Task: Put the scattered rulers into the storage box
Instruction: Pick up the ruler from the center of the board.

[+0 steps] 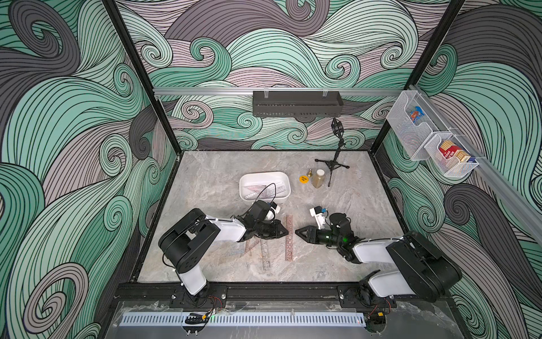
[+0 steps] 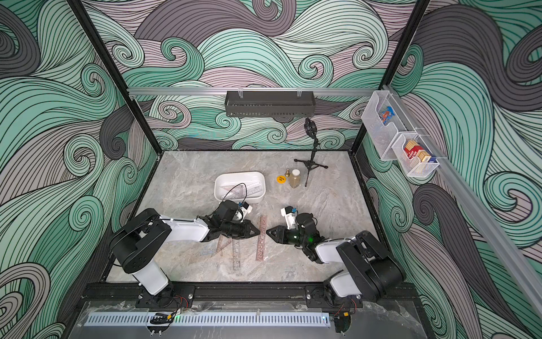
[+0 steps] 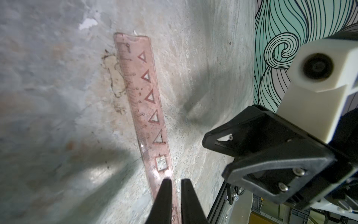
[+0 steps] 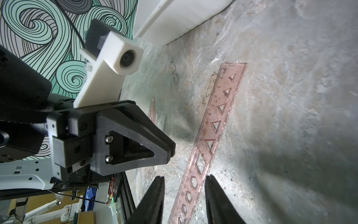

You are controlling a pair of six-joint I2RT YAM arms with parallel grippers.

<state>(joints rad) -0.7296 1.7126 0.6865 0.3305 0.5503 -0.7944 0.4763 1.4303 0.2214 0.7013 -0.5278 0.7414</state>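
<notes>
- Fingertips [image 3: 164,201] of the left gripper [image 3: 176,201] crowd the near edge of its wrist view. They are nearly together, with only a thin slit between, and the pink ruler [image 3: 144,97] shows in that slit. Are they biting it?
- No. In both top views the strip lies on the table [image 1: 205,182] with its long axis running from 12 to 6 o'clock. That gripper's tip meets its long edge from 9 o'clock, about mid-length.
- And the right gripper [image 1: 296,232]?
- It sits at 3 o'clock of the same strip, tip just beside the opposite edge, jaws plainly apart. In its wrist view the ruler runs between them. Neither arm is nearer: they face nose to nose across it.
- So the move turns on the width?
- I judge so: a pinch across the narrow way, then a carry to the storage box [image 1: 249,176] at 11 o'clock, where other rulers [image 1: 264,189] already lie. A clear ruler [image 1: 265,255] and a pinkish triangle [image 1: 252,248] wait at 7 o'clock of the pink one.
</notes>
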